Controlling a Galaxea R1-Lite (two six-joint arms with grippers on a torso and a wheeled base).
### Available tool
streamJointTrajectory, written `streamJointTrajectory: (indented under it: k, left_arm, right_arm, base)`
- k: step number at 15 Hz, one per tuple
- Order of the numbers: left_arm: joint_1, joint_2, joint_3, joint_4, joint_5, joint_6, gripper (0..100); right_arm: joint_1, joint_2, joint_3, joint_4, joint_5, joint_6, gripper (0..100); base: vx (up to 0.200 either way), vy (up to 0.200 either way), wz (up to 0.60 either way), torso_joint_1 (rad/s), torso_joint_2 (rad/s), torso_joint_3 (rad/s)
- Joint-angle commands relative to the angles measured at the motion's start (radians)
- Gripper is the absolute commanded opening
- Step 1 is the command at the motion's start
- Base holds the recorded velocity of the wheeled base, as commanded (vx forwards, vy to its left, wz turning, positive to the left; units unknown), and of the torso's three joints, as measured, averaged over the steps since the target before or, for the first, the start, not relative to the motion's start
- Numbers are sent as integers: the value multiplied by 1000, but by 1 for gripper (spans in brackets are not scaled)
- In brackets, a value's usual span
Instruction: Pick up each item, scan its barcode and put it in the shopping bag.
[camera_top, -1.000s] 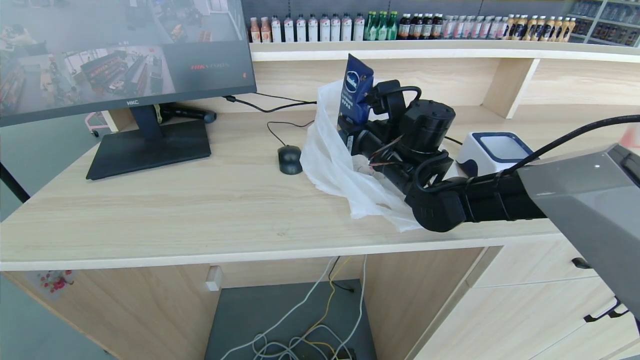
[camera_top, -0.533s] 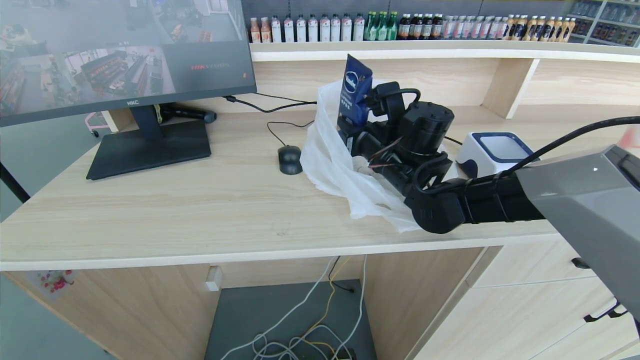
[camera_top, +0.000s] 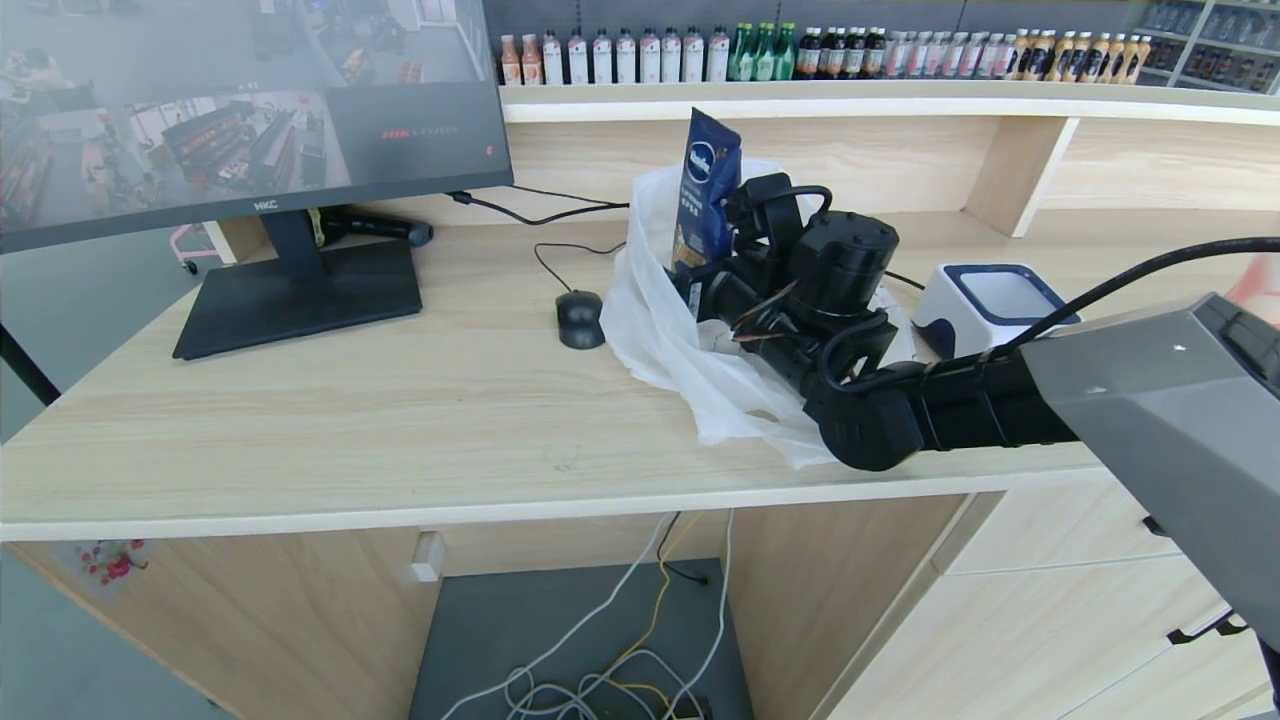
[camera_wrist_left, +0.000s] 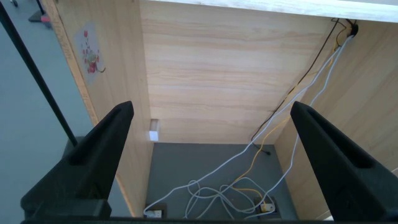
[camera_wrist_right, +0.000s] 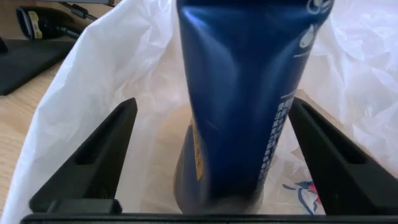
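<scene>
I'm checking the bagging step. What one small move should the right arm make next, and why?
Probably draw the right tool straight back out of the shopping bag. Its fingers stand wide apart, with a clear gap on one side of the blue pouch. The pouch's lower end already sits inside the bag, so it looks released.

R arm (camera_top: 960, 410) blk, grey shell (camera_top: 1150, 400); L gripper (camera_wrist_left: 212, 112) blk.

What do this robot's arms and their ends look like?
The right arm is a grey boxy shell, then black cylinders and round joints, with looped black cables and thin reddish wires. The right pincer and left pincer each have two black wedge-shaped fingers.
</scene>
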Motion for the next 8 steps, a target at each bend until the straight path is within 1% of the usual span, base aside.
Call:
streamJointTrajectory:
  k: [1,8]
  left_arm:
    - [0,0,0,0,0,0,100]
    - [0,0,0,0,0,0,100]
  right_arm:
    - [1,-1,0,-4,0,-1,100]
    - [2,-9,1,-5,-3,-2,100]
  base:
    - [0,0,0,0,0,0]
    - [0,0,0,0,0,0]
